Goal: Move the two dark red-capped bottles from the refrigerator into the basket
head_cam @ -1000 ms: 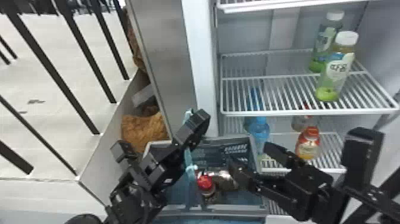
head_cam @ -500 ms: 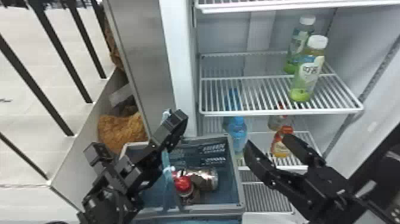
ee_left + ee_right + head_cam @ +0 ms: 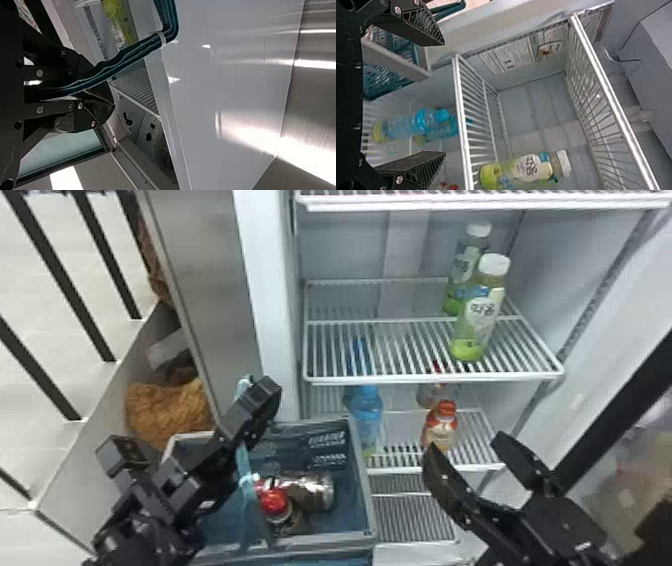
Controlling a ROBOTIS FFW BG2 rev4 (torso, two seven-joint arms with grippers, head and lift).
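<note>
With the right hand (image 3: 465, 444), hanging before the lower shelves, spread wide and pinching nothing. With the left hand (image 3: 112, 103), pressed together on the handle (image 3: 142, 45) of the basket (image 3: 366, 505). Down inside there, find both of the task's items: one red-capped bottle (image 3: 276, 504) near the front rim, cap toward the head camera, and beside it a second dark bottle (image 3: 315, 491) lying on its side. Judge the moving to be done, leaving only the close. Next, draw the empty hand clear of the shelf edges and hold the handle steady to avoid tipping.

Farther off, on the lower shelf (image 3: 430, 468), see a blue bottle (image 3: 367, 415) and an orange bottle (image 3: 440, 427); on the middle shelf (image 3: 435, 378), a green bottle (image 3: 481, 312) in front of another. Beyond the refrigerator (image 3: 267, 290), notice a brown heap (image 3: 170, 410), dark rails (image 3: 55, 310) and pale floor (image 3: 30, 355).
</note>
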